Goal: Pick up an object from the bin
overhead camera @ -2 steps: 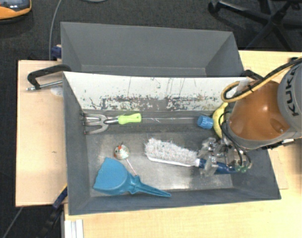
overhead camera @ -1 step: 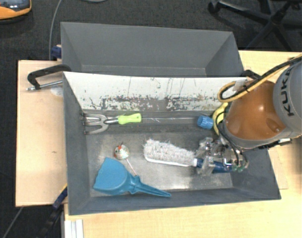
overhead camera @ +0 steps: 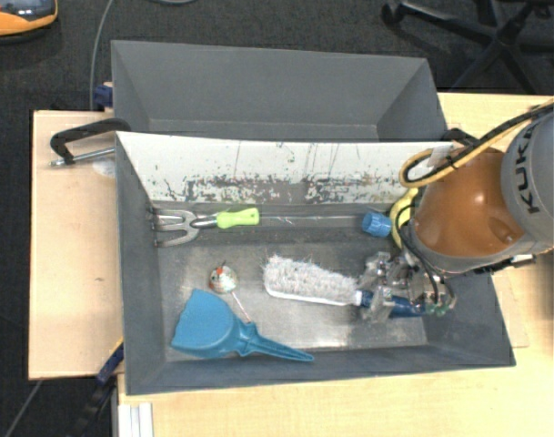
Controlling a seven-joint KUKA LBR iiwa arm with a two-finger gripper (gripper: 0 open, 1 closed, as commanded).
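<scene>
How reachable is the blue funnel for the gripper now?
Probably reachable: the blue funnel lies uncovered, front left of the bin. The gripper is at the handle end of the white brush, which lies behind the funnel.

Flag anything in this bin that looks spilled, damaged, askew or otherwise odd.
Nothing looks spilled or broken. The one oddity is the bin's far wall, speckled with dark scuffs and streaks along its lower part. The blue funnel, white brush and green-handled fork just lie loose inside.
</scene>
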